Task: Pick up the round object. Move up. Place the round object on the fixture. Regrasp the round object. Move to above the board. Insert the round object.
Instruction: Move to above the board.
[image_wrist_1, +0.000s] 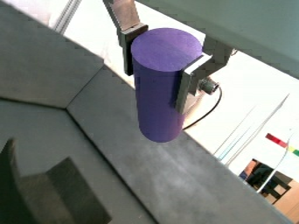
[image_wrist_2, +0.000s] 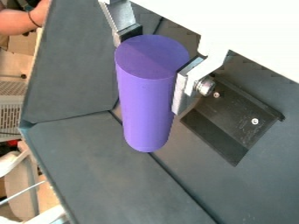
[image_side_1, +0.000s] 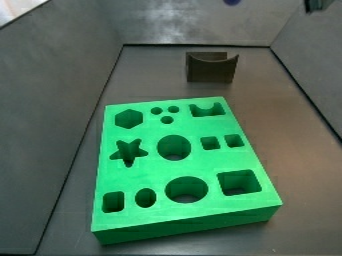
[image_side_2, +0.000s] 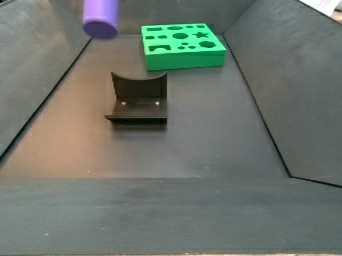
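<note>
Here the tool (image_wrist_1: 163, 63) grips the purple round object (image_wrist_1: 160, 83) high above the fixture (image_side_2: 138, 99)

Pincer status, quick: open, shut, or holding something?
Pincer: shut on the round object, raised high above the floor, clear of the fixture.

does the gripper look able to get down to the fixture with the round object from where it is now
Probably yes. The gripper holds the round object high above the floor, and the fixture stands alone with its notch uncovered, apart from the board.
</note>
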